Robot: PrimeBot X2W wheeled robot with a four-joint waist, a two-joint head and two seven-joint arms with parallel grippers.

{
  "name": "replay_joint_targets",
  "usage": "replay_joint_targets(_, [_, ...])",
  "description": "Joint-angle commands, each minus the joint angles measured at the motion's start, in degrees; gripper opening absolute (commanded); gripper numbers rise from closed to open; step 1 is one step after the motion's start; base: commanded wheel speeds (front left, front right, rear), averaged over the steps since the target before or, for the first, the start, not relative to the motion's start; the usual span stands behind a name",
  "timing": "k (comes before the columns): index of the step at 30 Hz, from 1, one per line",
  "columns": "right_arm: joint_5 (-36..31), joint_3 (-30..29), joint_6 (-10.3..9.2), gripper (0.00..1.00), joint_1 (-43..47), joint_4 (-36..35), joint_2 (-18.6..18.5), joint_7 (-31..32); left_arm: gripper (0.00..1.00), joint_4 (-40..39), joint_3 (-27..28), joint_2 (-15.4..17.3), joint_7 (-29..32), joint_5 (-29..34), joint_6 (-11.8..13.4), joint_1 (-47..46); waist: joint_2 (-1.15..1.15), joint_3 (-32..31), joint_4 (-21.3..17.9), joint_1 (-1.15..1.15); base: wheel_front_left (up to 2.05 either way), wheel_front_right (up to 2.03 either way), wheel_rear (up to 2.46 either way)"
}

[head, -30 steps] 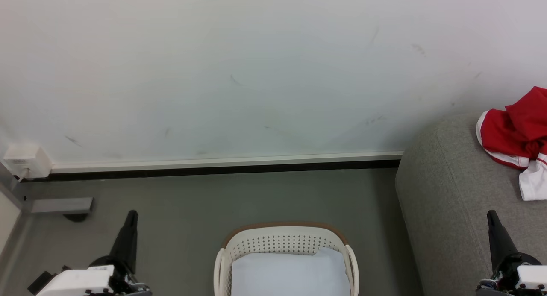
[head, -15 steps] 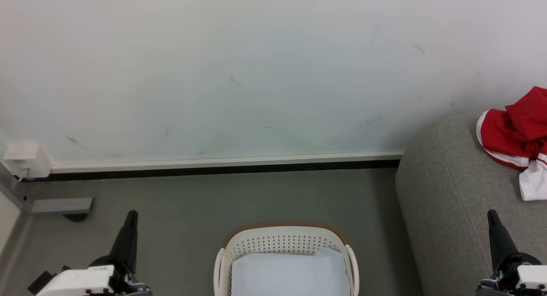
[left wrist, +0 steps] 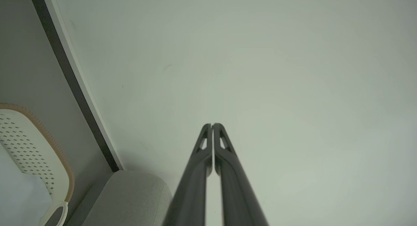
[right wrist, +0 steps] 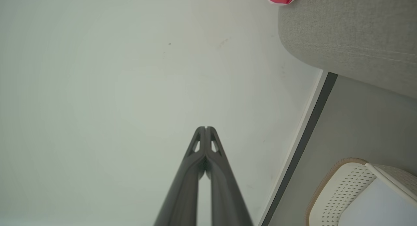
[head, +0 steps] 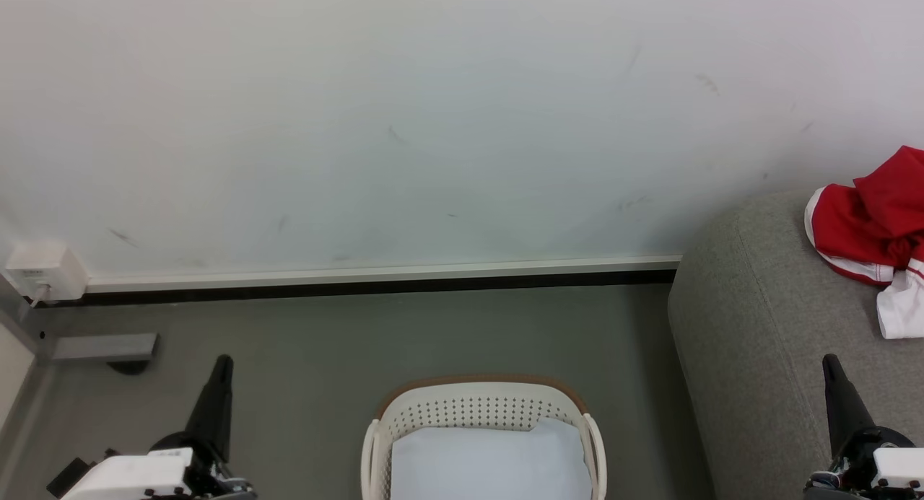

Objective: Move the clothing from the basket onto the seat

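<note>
The cream basket [head: 480,406] with a brown rim stands on the floor at the bottom centre, and a plain pale cloth [head: 491,464] lies inside it. Red clothing [head: 866,226] with white trim lies on the grey seat [head: 758,327] at the right. My left gripper [head: 224,361] is shut and empty at the lower left, left of the basket. My right gripper [head: 830,361] is shut and empty at the lower right, over the seat's front. In the left wrist view the left gripper [left wrist: 212,125] points at the wall; in the right wrist view the right gripper [right wrist: 206,128] does the same.
A white wall with a dark skirting strip [head: 361,287] runs behind the basket. A white wall box [head: 43,269] and a grey bracket [head: 101,347] sit at the far left. Grey floor [head: 325,356] lies between the basket and the wall.
</note>
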Motion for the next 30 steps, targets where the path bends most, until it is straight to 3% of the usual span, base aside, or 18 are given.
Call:
replay_joint_targets(1, [0.33,0.02,-0.12,0.0,-0.32,-0.21,-0.48,-0.3,0.0,-0.12,0.17,0.11,0.24,-0.82,-0.3,-0.38,0.0,0.0,0.0,0.0,0.0,0.0,0.0])
replay_joint_targets(30, [1.38,1.44,-0.12,0.0,-0.31,-0.52,-1.53,-1.45,0.0,-0.14,0.17,0.11,0.24,-0.82,-0.29,-0.37,0.0,0.01,0.0,0.0,0.0,0.0,0.0])
